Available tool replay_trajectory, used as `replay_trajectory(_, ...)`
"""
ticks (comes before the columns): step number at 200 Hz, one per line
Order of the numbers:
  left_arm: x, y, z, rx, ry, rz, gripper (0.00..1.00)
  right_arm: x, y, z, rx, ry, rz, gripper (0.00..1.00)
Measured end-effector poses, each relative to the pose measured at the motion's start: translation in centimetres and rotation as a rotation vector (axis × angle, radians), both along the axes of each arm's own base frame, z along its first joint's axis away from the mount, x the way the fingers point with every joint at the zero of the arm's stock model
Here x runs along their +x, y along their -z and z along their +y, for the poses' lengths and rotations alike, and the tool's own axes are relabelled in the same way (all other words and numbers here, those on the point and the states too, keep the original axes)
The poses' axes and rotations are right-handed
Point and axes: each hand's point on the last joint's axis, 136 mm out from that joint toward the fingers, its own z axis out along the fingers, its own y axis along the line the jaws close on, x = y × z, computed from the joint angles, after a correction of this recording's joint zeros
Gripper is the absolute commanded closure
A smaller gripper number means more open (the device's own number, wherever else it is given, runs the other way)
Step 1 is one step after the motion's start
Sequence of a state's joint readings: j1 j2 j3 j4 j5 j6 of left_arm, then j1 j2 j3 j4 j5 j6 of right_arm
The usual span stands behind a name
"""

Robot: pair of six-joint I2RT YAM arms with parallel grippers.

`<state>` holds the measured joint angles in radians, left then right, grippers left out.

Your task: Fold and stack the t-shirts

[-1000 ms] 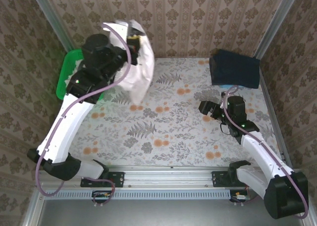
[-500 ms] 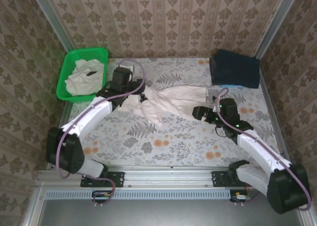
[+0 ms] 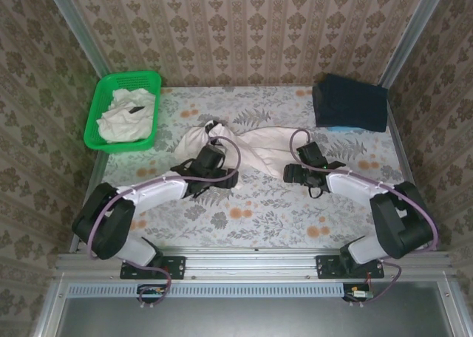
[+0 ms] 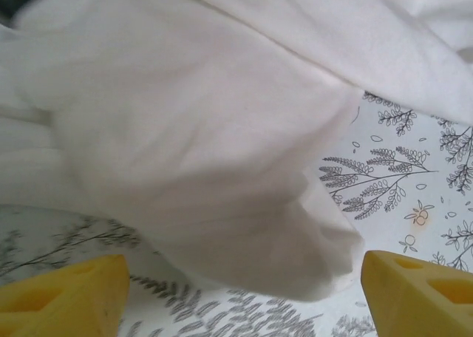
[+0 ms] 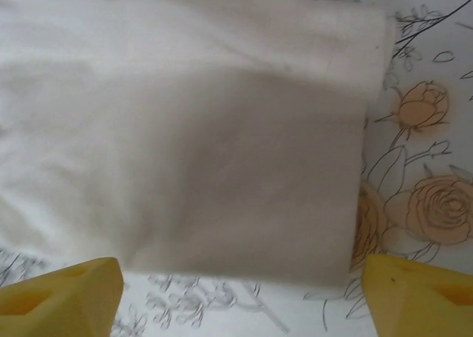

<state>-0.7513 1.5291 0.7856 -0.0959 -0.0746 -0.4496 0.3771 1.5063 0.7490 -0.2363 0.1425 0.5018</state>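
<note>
Top view: the off-white t-shirt (image 3: 255, 141) lies crumpled mid-table on the floral tablecloth (image 3: 244, 204), not folded yet. The other t-shirts (image 3: 122, 119) sit in the green mesh basket (image 3: 94, 123) at far left, and a folded stack, dark navy on top, is in the far right corner. Your left gripper (image 3: 211, 171) is at the shirt's near-left edge and your right gripper (image 3: 295, 173) is at its near-right edge. The two are fairly close together, so watch for wrist contact if both drive inward. The left arm's cable (image 3: 229, 141) loops over the fabric and could drag or snag it on a lift. Left wrist: the yellow fingertips (image 4: 63, 296) are spread wide with nothing between them. A rounded bulge of cloth sits just ahead, with bare tablecloth to its right. That bulge reads as a fold, not a hem, so closing there likely pinches several layers and the shirt comes up bunched instead of spread. Right wrist: the jaws are also wide and empty, with a strip of tablecloth between the tips. A straight cloth edge with a square corner lies just beyond them. This is the better target, though I can't tell if it's a sleeve or the hem. Go too shallow and you'll nip air or scrape the tablecloth. Go too deep and you'll catch the layer underneath. Uneven grips on the two sides would twist the shirt when you stretch it flat.
</note>
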Motion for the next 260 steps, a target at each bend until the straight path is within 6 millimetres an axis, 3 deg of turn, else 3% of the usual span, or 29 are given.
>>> replay_trajectory(24, -0.5, 2.1, -0.6, 0.036, 0.02, 0.037, 0.32, 0.3, 0.7, -0.1, -0.012, 0.017, 0.021, 0.25)
replay_trajectory(38, -0.7, 2.8, -0.6, 0.051, 0.022, 0.048, 0.46, 0.2, 1.1, -0.1, -0.014, 0.027, 0.037, 0.31)
replay_trajectory(57, -0.5, 3.0, -0.3, 0.063, 0.016, 0.048, 0.74, -0.2, 1.6, -0.4, -0.022, 0.041, 0.058, 0.54)
replay_trajectory(86, 0.0, 1.9, 0.7, 0.058, -0.013, 0.033, 0.93, -0.5, 1.2, -0.9, -0.045, 0.049, 0.059, 0.84)
replay_trajectory(106, 0.4, -1.9, 2.1, 0.018, -0.043, -0.032, 1.0, -0.5, -0.3, -1.3, -0.052, 0.054, 0.025, 1.0)
replay_trajectory(137, 0.6, -10.0, 5.4, -0.074, -0.114, -0.194, 1.0, -0.5, -5.2, -2.2, -0.022, 0.076, -0.09, 1.0)
replay_trajectory(157, -0.1, -14.5, 8.7, -0.096, -0.178, -0.28, 1.0, -0.5, -10.6, -2.7, 0.02, 0.088, -0.21, 1.0)
replay_trajectory(176, -0.6, -18.9, 11.2, -0.099, -0.222, -0.368, 1.0, -0.7, -17.2, -2.8, 0.076, 0.087, -0.36, 1.0)
replay_trajectory(197, -0.9, -23.8, 13.0, -0.098, -0.244, -0.468, 1.0, -1.5, -24.1, -3.2, 0.127, 0.087, -0.516, 1.0)
replay_trajectory(213, -0.5, -26.6, 14.0, -0.084, -0.255, -0.53, 1.0, -1.9, -27.8, -3.8, 0.14, 0.103, -0.6, 1.0)
replay_trajectory(225, 0.4, -28.0, 14.6, -0.064, -0.266, -0.554, 1.0, -1.7, -29.4, -4.3, 0.134, 0.119, -0.629, 1.0)
replay_trajectory(239, 2.1, -28.8, 15.5, -0.038, -0.288, -0.558, 1.0, -0.5, -29.9, -4.9, 0.116, 0.141, -0.627, 1.0)
replay_trajectory(260, 5.2, -28.3, 16.1, -0.002, -0.303, -0.528, 1.0, 2.3, -27.5, -5.7, 0.07, 0.178, -0.546, 1.0)
